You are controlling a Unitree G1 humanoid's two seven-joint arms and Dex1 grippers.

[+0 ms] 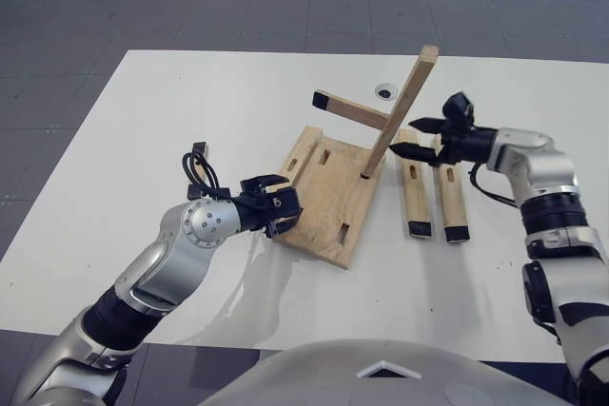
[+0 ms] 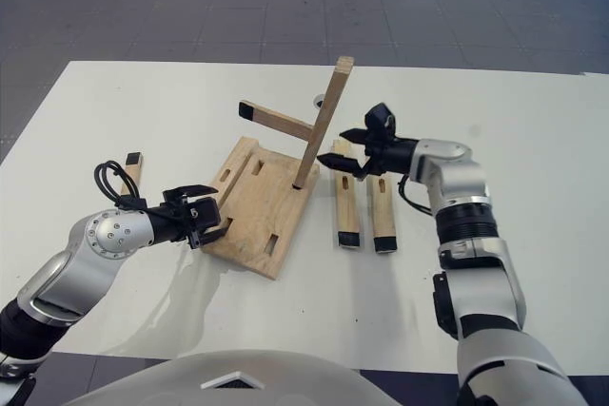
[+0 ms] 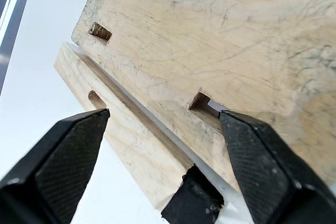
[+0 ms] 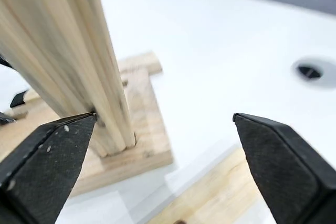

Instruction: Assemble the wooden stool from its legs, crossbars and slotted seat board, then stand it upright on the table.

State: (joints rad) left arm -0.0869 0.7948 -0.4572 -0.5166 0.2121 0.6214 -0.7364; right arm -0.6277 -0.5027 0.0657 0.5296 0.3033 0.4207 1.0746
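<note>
Toward the surface's [image 1: 171, 92] left edge, a short wooden piece [image 2: 133, 166] with a black tip is lying by itself, well apart from the rest. Nearer the middle, the left claw [image 1: 274, 208] is hanging open, its fingers [image 3: 63, 156] straddling a black-capped loose leg [image 3: 131, 140] that is lying flush along the left edge of the seat board [image 1: 328, 192]. A small white mark on this claw's body is showing too small to read. The board is lying flat, well back from the surface's near edge. An upright leg [image 1: 404, 106] is standing tilted in a slot at the board's right edge, carrying a crossbar [image 1: 352, 109] that is jutting left. The right claw [image 1: 404, 136] is hovering open just beside this leg, one finger [image 4: 47, 156] right against it. Two more legs [image 1: 412, 192] are lying side by side just right of the board, with open room toward the surface's right edge. A round hole [image 1: 384, 90] is showing near the far edge.
</note>
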